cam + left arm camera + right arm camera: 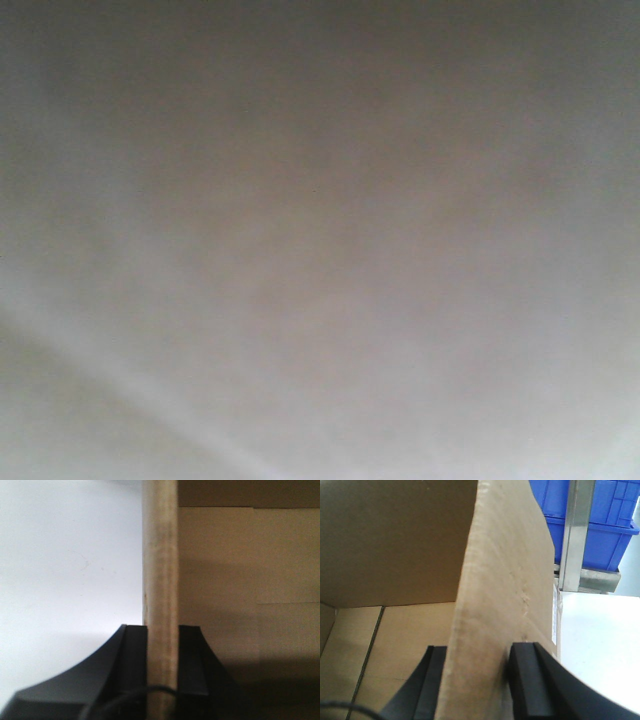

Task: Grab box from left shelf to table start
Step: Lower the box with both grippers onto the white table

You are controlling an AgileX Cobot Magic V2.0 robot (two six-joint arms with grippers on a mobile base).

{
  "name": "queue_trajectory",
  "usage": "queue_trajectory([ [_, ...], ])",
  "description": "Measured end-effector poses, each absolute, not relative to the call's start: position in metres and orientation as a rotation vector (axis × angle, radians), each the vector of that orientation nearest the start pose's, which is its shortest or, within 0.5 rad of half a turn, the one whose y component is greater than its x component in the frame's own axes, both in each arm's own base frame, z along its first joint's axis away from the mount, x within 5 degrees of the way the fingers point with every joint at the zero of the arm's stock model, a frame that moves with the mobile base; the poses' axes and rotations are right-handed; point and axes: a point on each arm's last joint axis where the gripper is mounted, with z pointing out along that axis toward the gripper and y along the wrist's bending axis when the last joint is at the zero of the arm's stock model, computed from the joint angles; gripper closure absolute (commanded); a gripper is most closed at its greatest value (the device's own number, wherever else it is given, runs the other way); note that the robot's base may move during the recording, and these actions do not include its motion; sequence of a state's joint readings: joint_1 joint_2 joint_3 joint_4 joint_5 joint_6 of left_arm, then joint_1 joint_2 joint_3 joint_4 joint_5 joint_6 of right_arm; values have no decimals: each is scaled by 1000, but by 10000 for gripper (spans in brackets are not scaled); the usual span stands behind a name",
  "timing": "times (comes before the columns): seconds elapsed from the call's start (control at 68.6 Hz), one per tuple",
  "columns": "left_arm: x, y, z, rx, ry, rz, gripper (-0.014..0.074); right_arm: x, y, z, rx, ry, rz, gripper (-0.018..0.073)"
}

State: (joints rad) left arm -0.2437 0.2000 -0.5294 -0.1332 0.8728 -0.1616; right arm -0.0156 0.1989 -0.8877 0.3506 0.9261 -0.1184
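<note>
Box (500, 580) was pinched on two upright walls by left gripper (162, 630) and right gripper (480, 652), white table (605, 645) just beside it and right shelf beyond, so probably placing step, next needing level lowering, then release.

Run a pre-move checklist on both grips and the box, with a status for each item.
1. Left gripper clamps the box wall, a finger on each side: ok.
2. Right gripper clamps a box wall likewise: ok.
3. Visible box interior free of contents: ok.
4. Front view usable: not ok, only blur.
5. Box supported underneath: cannot tell.
6. Clearance to blue bins and shelf post: cannot tell.
</note>
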Motion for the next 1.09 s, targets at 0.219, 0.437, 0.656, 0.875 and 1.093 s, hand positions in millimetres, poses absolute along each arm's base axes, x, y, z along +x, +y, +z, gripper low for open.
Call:
queue_trajectory([
  [0.219, 30, -17, 298, 62, 2046, -412, 696, -18, 25, 397, -113, 1691, 296, 502],
  [0.437, 30, -17, 298, 61, 2046, -412, 696, -18, 25, 398, -112, 1687, 296, 502],
  [0.656, 30, -17, 298, 60, 2045, -417, 696, -18, 25, 398, -112, 1685, 296, 502],
  [0.875, 29, -18, 299, 59, 2043, -424, 696, -18, 25, 398, -112, 1687, 297, 502],
  [1.093, 24, -13, 325, 77, 2049, -371, 696, -3, 25, 394, -120, 1787, 289, 502],
])
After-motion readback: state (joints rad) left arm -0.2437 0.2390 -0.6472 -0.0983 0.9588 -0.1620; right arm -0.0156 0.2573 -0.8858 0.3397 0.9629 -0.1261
